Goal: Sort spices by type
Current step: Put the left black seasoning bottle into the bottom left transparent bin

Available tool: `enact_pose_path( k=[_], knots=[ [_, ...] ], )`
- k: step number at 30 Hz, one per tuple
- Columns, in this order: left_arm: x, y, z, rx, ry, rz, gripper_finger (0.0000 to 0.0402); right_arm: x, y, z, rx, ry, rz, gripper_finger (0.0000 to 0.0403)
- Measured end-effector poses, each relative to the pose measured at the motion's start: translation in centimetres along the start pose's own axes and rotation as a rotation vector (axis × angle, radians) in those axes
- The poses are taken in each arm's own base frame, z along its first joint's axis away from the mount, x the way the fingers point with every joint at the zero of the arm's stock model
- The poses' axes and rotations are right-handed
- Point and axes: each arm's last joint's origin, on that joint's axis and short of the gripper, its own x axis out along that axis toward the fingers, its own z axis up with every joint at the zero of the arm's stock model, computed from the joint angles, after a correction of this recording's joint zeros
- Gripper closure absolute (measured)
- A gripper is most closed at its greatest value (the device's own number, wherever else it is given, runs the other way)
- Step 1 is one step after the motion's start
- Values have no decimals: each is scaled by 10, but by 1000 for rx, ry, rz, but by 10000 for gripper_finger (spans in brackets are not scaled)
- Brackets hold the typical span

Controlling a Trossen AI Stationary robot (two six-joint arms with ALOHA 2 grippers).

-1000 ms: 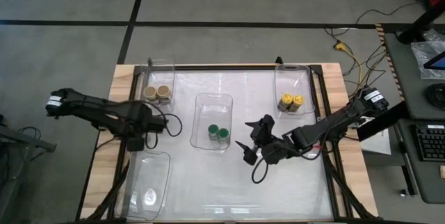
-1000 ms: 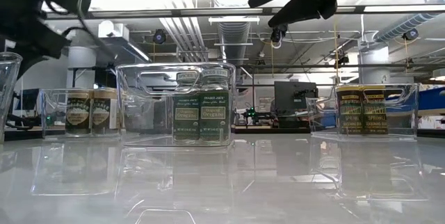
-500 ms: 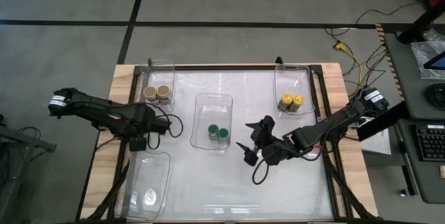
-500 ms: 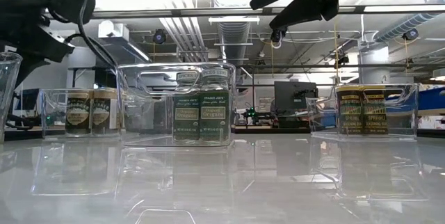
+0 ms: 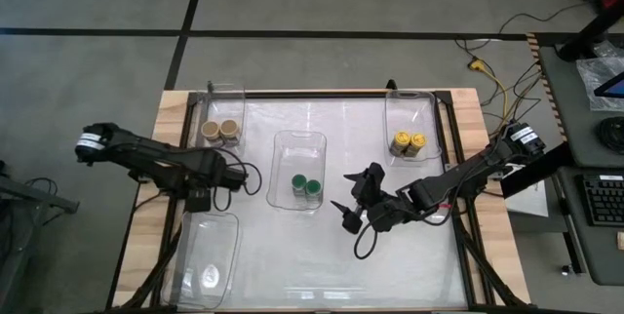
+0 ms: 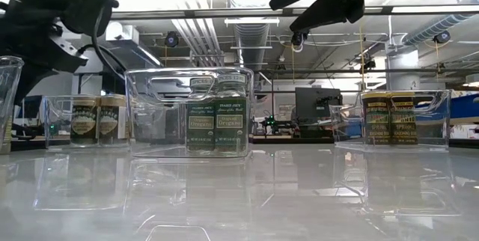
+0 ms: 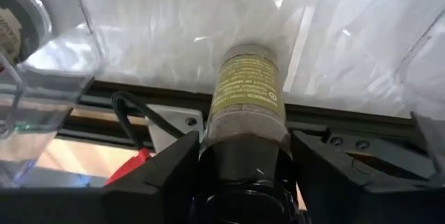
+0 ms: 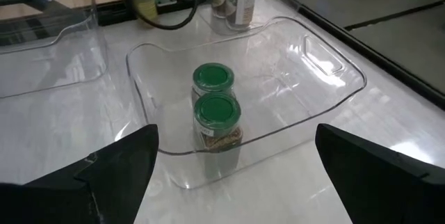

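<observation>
Your left gripper (image 7: 240, 158): clenched on a cylindrical spice jar (image 7: 247, 99) with yellow paper label, above the table's left edge | Your right gripper (image 5: 353, 209): fingers spread, empty, beside the clear plastic bin (image 5: 297, 145) holding two green-lidded jars (image 8: 217, 106) | table (image 5: 409, 255): glossy white.

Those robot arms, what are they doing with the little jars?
They are sorting spice jars into clear bins by type. The left gripper holds a black-lidded jar between its fingers, near the table's left edge. Two green jars sit in the middle bin, two tan jars in the far-left bin and two yellow jars in the far-right one. The right gripper hangs open above the table, waiting.
</observation>
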Motion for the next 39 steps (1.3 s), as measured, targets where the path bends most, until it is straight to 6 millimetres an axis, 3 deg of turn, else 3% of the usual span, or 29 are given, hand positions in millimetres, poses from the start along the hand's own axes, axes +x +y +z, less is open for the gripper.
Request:
enact_pose_path(
  k=[13, 20, 24, 30, 34, 39],
  knots=[
    [-6, -1, 5, 16, -24, -9, 216, 0, 0, 0, 5, 1, 3, 24],
    [-60, 0, 10, -2, -193, -104, 217, 0, 0, 0, 5, 1, 2, 24],
    [-94, 5, 1, -28, -224, -115, 217, 0, 0, 0, 13, 1, 2, 24],
    [-143, 8, -19, -79, -420, -310, 217, 0, 0, -1, 11, 5, 1, 24],
    [-157, 8, -37, -150, -476, -393, 217, -1, 1, -1, 9, 5, 4, 24],
    [-145, -1, -50, -246, -397, -493, 218, -2, 2, -2, 2, 5, 9, 24]
  ],
)
